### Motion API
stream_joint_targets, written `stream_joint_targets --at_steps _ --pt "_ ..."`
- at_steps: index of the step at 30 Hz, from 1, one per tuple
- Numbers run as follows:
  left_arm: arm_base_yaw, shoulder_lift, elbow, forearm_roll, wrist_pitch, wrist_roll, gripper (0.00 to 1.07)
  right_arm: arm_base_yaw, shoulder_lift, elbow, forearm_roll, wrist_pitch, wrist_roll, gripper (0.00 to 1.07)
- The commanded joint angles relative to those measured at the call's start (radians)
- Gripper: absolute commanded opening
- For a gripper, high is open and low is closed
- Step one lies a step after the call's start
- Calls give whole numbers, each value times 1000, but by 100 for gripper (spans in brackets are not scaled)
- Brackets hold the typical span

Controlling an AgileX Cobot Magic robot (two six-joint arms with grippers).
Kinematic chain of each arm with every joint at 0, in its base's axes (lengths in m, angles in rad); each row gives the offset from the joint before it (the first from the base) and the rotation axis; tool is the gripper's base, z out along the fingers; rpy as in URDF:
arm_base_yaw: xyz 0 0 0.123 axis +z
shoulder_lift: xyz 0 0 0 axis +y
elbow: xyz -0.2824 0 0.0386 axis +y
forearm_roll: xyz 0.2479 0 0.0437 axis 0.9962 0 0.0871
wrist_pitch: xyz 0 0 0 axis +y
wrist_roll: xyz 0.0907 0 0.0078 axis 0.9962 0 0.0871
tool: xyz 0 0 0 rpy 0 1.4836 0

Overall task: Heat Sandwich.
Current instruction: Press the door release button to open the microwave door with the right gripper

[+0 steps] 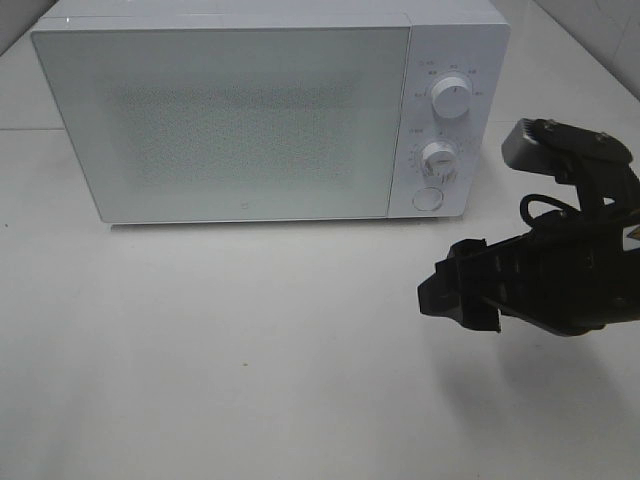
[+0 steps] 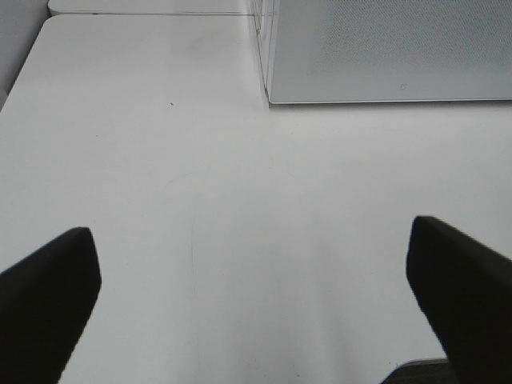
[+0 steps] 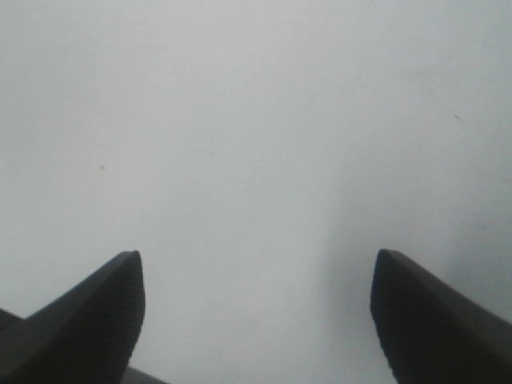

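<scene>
**Operator:** Where is the sandwich?

**Manual:** You will not find it in any view. The microwave (image 1: pixel 250 110) stands on the table (image 1: pixel 250 380) with its door (image 1: pixel 220 120) shut, and the door panel is not see-through. The sandwich may be inside or out of frame; you cannot tell which.

**Operator:** What state are the tools in?

**Manual:** Both are empty. The left gripper (image 2: pixel 252 280) has its jaws spread wide over bare table, near the microwave's front corner. The right gripper (image 1: pixel 452 292) also has its jaws apart, with nothing between them. It hovers above the table, in front of and below the control panel.

**Operator:** Which step is in hand?

**Manual:** Judge it as a step at the microwave, not a carry, since neither gripper holds anything. The right gripper is the one nearer the two knobs (image 1: pixel 452 100) and the round button (image 1: pixel 429 198).

**Operator:** What does the next move call for?

**Manual:** First confirm where the sandwich is. If it is inside, raise the right gripper to a knob, close on it squarely and turn. If not, press the button, which likely releases the door. Keep the left gripper clear of the door's swing.
</scene>
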Motion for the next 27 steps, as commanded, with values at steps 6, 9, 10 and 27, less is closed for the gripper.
stream_joint_targets --at_steps 6,9,10,27 --pt "4 -28 3 -4 -4 -3 99 -5 -36 -142 -243 359 -34 76" --pt "4 -28 3 -4 -4 -3 99 -5 -69 -188 -312 474 -34 76" --pt "4 -28 3 -4 -4 -3 99 -5 -69 -188 -312 474 -34 76" --pt "4 -28 3 -4 -4 -3 99 -5 -507 -214 -340 759 -75 76"
